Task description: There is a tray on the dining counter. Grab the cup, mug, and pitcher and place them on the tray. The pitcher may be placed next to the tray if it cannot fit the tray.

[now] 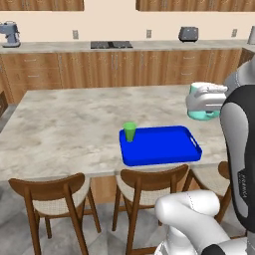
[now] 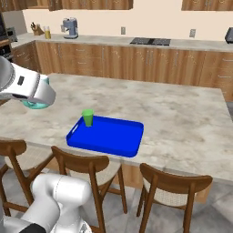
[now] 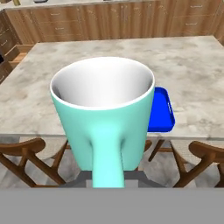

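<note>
One mug [image 3: 103, 116] hides the fingers (probably gripped).

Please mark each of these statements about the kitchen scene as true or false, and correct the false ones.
1. The green cup stands upright on the blue tray. True.
2. The mug is already on the tray. False: the gripper holds it by the handle, in the air beside the tray.
3. The mug is full of orange liquid. False: the hand view shows an empty white inside.
4. The tray lies on the dining counter, near the edge with the chairs. True.
5. The cup stands in the middle of the tray. False: it stands in a far corner of it.
</note>
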